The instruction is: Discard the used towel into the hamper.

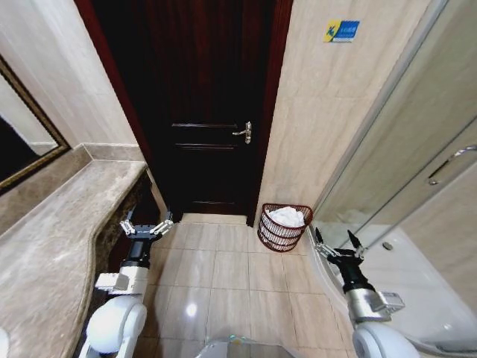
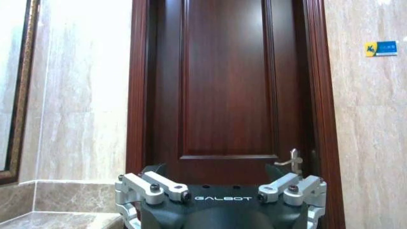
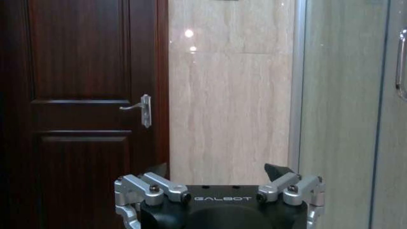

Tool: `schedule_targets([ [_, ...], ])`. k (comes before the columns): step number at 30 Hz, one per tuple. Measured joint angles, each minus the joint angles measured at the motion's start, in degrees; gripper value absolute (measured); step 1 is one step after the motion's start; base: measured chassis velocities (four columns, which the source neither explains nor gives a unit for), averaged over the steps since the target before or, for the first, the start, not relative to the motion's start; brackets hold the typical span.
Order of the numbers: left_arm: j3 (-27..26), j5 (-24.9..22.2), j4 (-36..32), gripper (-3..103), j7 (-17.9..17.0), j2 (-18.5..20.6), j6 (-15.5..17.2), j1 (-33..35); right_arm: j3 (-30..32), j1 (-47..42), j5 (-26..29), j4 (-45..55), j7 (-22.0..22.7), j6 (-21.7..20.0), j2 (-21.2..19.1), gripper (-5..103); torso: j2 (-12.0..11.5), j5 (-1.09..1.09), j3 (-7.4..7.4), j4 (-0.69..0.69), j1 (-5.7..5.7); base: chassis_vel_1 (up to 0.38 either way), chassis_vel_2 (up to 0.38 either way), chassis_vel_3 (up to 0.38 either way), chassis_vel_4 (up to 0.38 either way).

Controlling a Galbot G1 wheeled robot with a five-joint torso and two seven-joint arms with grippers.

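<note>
Both end effectors empty, spread; towel [image 1: 287, 216] half-sunk in hamper [image 1: 282, 237].

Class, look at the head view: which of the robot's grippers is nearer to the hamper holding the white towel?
Right. The right gripper is open, just beside the hamper on its right. The left gripper, also open, sits farther off across the floor tiles, by the counter.

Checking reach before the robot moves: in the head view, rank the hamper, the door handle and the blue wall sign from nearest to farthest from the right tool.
From the right tool:
1. Hamper, on the floor beside it.
2. Door handle, on the dark door.
3. Blue sign, high on the wall.
</note>
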Motion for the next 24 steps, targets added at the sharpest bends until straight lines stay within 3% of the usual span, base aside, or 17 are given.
schedule_targets([
  [24, 0.15, 0.01, 0.24, 100, 0.03, -0.09, 0.09, -0.30, -0.28, 0.02, 0.00, -0.61, -0.30, 0.42, -0.18, 100, 0.00, -0.01, 0.00, 0.00, 0.00, 0.091, -0.087, -0.091, 0.089],
])
